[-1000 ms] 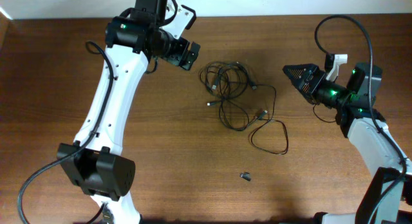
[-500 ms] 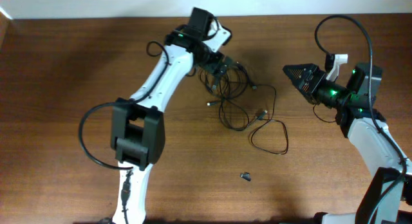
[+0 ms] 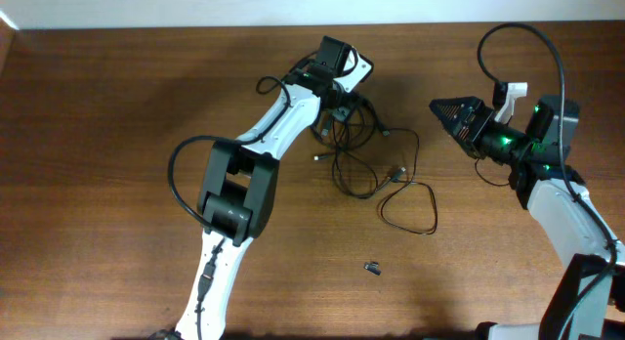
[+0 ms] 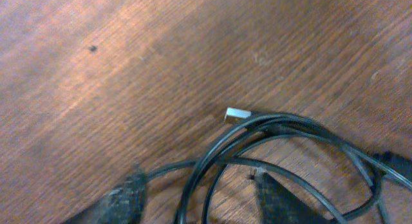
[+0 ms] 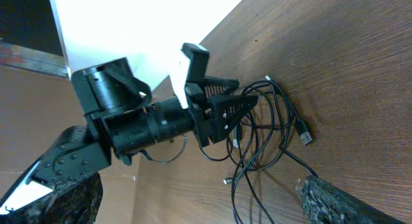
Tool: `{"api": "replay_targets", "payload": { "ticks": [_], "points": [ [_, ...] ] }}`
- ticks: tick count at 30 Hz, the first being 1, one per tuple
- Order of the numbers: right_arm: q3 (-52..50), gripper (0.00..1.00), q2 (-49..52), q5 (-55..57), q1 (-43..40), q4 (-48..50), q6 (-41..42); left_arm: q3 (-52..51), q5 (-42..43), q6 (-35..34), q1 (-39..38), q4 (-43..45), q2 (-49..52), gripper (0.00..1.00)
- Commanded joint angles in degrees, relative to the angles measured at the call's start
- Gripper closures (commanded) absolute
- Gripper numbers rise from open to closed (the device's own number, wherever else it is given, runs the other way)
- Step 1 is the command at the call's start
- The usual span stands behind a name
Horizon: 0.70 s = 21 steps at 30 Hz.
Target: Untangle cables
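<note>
**Left pincer poised over the tangle**

The left pincer (image 4: pixel 201 199) stands spread low over the cables (image 3: pixel 363 149), with strands running between its fingers (image 4: pixel 125 199) and a silver plug (image 4: pixel 237 112) just ahead. It should close on one strand only, then draw outward slowly. The right pincer (image 3: pixel 439 109), also spread, hangs well apart across the tabletop (image 3: pixel 117 135). Crossing loops beyond could snag.

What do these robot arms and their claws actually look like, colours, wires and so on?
Both arms are white shells with chunky black joints. The left arm carries a thick black cable loop; the right arm has one too, plus a glowing green light. The left pincer and right pincer are black and wedge-shaped.
</note>
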Motion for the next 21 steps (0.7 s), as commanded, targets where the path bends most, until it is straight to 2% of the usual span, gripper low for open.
{"api": "replay_targets", "payload": {
  "ticks": [1, 4, 5, 7, 8, 10, 16, 19, 21],
  "points": [
    [0.09, 0.01, -0.33, 0.35, -0.07, 0.17, -0.87, 0.2, -0.42, -0.31, 0.17, 0.96, 1.57, 0.49],
    [0.09, 0.01, -0.33, 0.35, -0.07, 0.17, -0.9, 0.2, -0.44, -0.28, 0.17, 0.96, 1.57, 0.52],
    [0.09, 0.01, -0.33, 0.35, -0.07, 0.2, -0.87, 0.2, -0.44, -0.31, 0.17, 0.94, 1.57, 0.6],
    [0.09, 0.01, -0.33, 0.33, -0.07, 0.17, -0.9, 0.2, -0.42, -0.28, 0.17, 0.98, 1.57, 0.67],
    [0.09, 0.01, -0.33, 0.33, -0.07, 0.17, -0.9, 0.2, -0.42, -0.28, 0.17, 0.96, 1.57, 0.74],
    [0.09, 0.01, -0.33, 0.35, -0.07, 0.17, -0.9, 0.2, -0.42, -0.31, 0.17, 0.98, 1.57, 0.99],
    [0.09, 0.01, -0.33, 0.35, -0.07, 0.17, -0.9, 1.16, 0.02, -1.46, 0.22, 1.16, 1.49, 1.0],
    [0.09, 0.01, -0.33, 0.35, -0.07, 0.17, -0.9, 4.22, 0.57, -6.51, 0.55, -3.91, -1.36, 1.0],
    [0.09, 0.01, -0.33, 0.33, -0.07, 0.17, -0.9, 5.03, 4.39, -10.23, 1.16, -7.32, -6.05, 1.0]
  ]
}}
